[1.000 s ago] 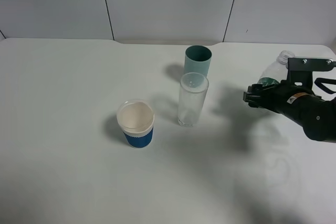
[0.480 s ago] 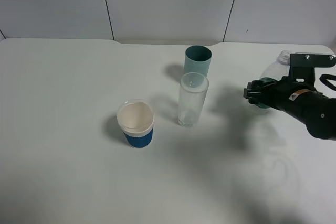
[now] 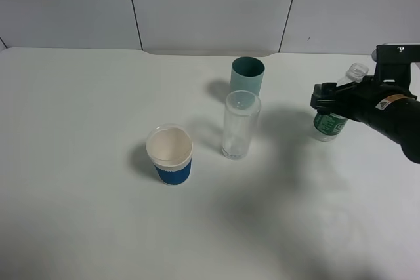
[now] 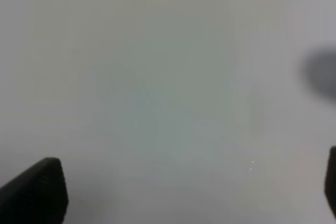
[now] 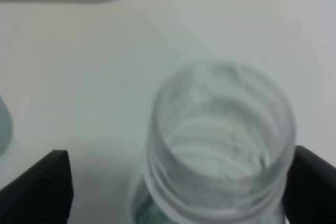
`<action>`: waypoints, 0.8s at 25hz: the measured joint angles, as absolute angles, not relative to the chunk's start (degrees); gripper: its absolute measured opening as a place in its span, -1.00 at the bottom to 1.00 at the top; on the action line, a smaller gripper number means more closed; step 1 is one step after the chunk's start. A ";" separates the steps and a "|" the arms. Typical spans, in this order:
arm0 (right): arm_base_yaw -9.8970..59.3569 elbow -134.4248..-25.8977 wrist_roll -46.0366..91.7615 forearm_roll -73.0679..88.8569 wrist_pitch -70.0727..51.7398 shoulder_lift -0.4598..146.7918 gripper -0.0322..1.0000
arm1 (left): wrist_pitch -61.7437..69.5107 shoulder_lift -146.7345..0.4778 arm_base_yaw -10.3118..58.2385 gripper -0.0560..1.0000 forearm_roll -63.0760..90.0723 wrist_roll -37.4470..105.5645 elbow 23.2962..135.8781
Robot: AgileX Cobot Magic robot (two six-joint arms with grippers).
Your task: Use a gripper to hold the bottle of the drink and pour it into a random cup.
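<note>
Right claw (image 3: 326, 100): in the high view it sits at the bottle's upper body, black jaws on either side of it, and appears to touch it. The wrist view shows the two jaw tips flanking the bottle, but the contact points lie out of frame, so I cannot tell if it is clamped or merely around it.
Bottle of the drink (image 3: 330, 124): stands upright on the counter at the right side, capless, dark green label around its lower middle. The wrist view (image 5: 220, 145) looks at a slant into the open, threaded mouth, a detail the high view cannot give.
Right arm (image 3: 394, 115): black, reaching in from the right edge, with a small white-orange label; seen only in the high view.
Left claw (image 4: 189, 192): only the left wrist view shows it, as two dark finger tips at opposite edges of the picture, spread well apart over bare surface, nothing between them.
Teal cup (image 3: 247, 75): upright, well to the left of the bottle, toward the back.
Clear glass tumbler (image 3: 240, 125): just in front of the teal cup, near it.
Blue-sleeved paper cup (image 3: 170, 155): front left of the tumbler, apart.
Counter (image 3: 79, 129): white, carrying all of these.
</note>
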State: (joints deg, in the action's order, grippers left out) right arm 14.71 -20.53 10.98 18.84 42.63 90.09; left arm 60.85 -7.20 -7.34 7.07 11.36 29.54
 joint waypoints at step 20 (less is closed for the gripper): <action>14.71 -26.05 18.94 17.99 29.25 72.68 0.57 | 60.85 -7.20 -7.34 0.99 7.07 11.36 29.54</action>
State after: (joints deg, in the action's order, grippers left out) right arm 14.71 -26.05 18.94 17.99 29.25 72.68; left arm 60.85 -7.20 -7.34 7.07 11.36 29.54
